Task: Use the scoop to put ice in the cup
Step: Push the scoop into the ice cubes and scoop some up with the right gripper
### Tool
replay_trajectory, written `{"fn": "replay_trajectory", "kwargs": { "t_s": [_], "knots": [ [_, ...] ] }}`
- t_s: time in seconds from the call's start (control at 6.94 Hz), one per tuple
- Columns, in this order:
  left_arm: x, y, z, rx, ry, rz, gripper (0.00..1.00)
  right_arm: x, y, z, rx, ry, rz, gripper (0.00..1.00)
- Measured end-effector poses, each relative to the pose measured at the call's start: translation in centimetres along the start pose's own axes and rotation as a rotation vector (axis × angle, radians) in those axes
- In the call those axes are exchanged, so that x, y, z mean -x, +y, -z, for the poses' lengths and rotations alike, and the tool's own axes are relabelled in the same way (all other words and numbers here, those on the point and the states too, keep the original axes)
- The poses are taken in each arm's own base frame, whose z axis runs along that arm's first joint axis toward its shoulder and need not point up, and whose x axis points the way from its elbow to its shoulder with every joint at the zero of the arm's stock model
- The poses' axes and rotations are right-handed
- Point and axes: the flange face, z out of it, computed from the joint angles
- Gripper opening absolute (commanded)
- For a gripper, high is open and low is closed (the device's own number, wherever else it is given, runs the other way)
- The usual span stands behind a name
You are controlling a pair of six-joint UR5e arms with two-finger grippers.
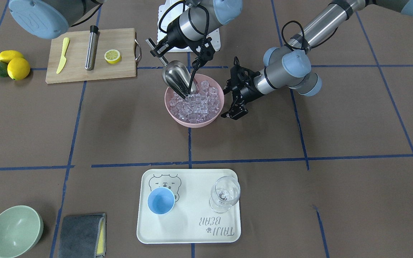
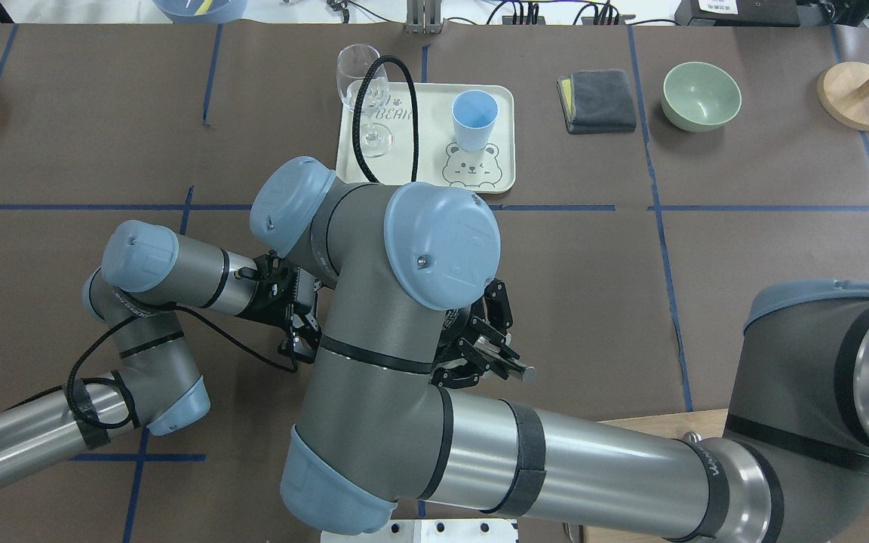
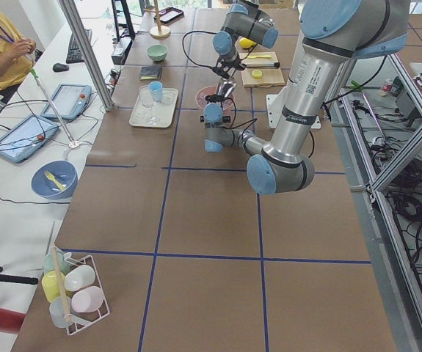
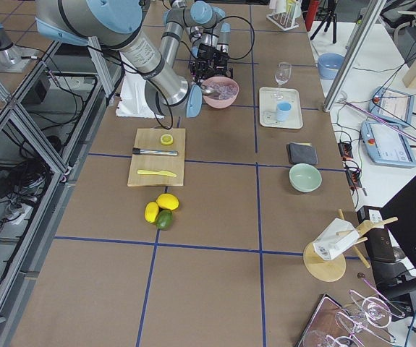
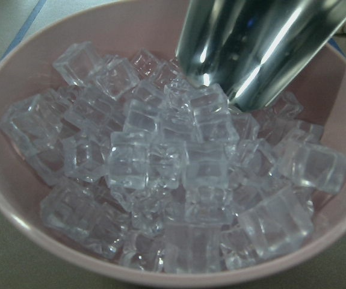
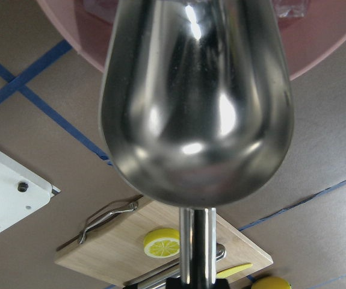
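A pink bowl [image 1: 192, 122] holds the ice [image 1: 195, 104], a heap of clear cubes, also close up in the left wrist view [image 5: 173, 168]. My right gripper [image 1: 160, 48] is shut on the handle of the steel scoop [image 1: 176, 77]. The scoop tilts down with its tip among the cubes at the bowl's far side [image 5: 251, 48]. My left gripper [image 1: 226, 101] is open, right beside the bowl's rim. The light-blue cup [image 1: 161, 201] stands upright and empty on a cream tray [image 1: 192, 229]; it also shows in the overhead view [image 2: 474, 117].
A clear wine glass [image 1: 225, 193] stands on the tray beside the cup. A cutting board [image 1: 77, 73] holds a yellow knife [image 1: 62, 55], a steel tube [image 1: 92, 52] and a lemon half [image 1: 112, 56]. Lemons [image 1: 18, 68], a green bowl [image 1: 14, 231] and a grey cloth [image 1: 81, 236] lie at the sides.
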Motion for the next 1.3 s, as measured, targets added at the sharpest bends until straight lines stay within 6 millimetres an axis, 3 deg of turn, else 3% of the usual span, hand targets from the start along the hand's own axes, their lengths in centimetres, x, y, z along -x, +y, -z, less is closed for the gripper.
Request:
{"fn": "replay_trajectory", "kwargs": {
  "t_s": [0.43,1.3],
  "knots": [
    [0.0,0.0,0.0,0.000,-0.001,0.000,1.00,0.1,-3.2,-1.2,-0.033,-0.001,0.008,0.00],
    [-0.1,0.1,-0.1,0.002,0.000,0.003,1.00,-0.3,-5.4,-3.7,-0.137,-0.010,0.006,0.00]
  ]
}}
